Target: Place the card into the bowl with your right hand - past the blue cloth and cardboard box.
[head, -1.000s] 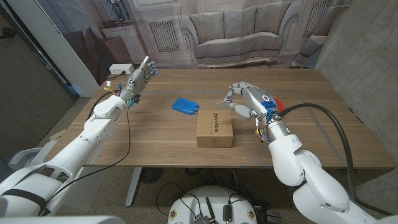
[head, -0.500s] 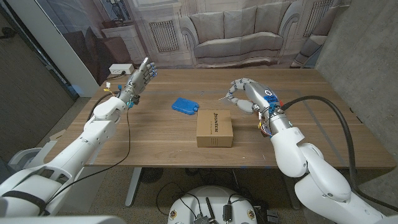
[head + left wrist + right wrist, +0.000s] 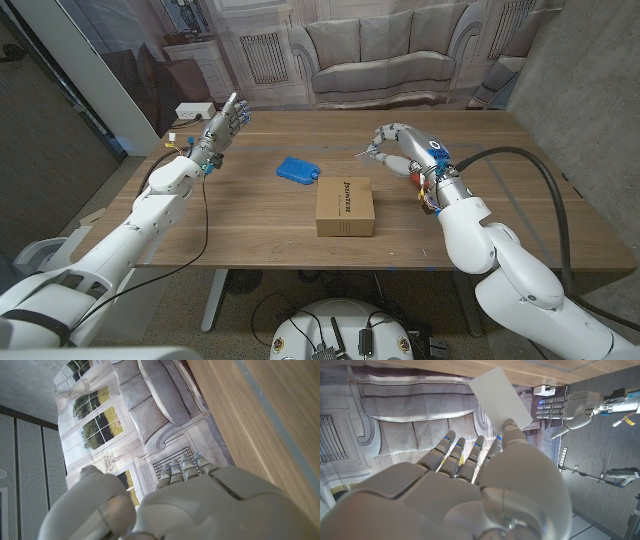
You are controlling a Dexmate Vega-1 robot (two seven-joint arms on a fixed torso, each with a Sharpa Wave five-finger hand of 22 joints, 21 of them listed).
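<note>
Wooden table [image 3: 250, 220] carries the cardboard box [image 3: 345, 207]; the blue cloth [image 3: 297, 169] lies just beyond it to the left. Up right of the box, the right hand [image 3: 400, 150] pinches the card [image 3: 360, 155], raised for carrying and further back than a second ago. Far left of the box, the left hand [image 3: 224, 125] is spread and empty.

Right wrist view: the fingertips [image 3: 509, 424] clamp the white card [image 3: 497, 395].
</note>
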